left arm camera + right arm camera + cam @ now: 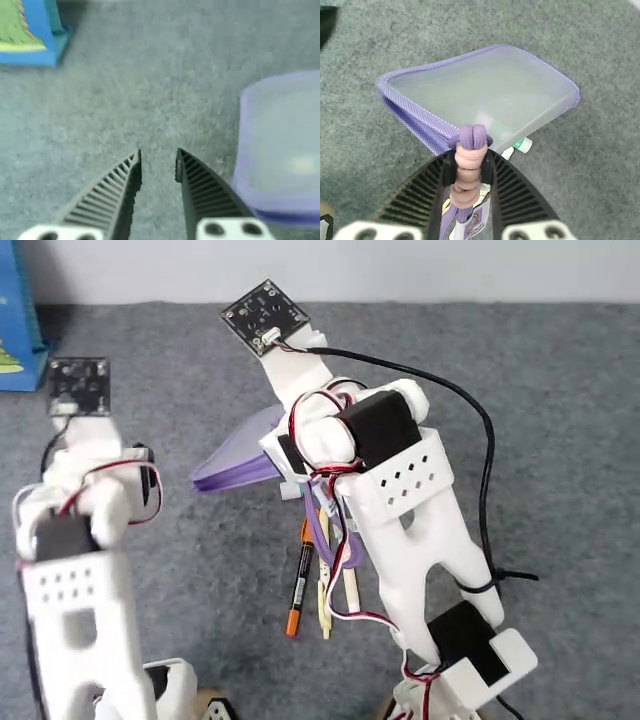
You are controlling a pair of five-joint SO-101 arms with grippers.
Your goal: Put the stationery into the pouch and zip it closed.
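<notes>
Pouch [485,90], strap [471,137] pinched in right hand [468,156], left hand [158,154] parted, empty, high view adds pens [298,585]

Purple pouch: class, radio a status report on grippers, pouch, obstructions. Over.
Left gripper open, empty, over grey carpet. Right gripper shut on pull loop of translucent purple pouch. Pens, one black with orange tip, outside on carpet, beneath right arm.

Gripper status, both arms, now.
Left gripper: slightly open, holding nothing.
Right gripper: shut on the pink-and-purple cord loop at the edge of the purple pouch.
</notes>
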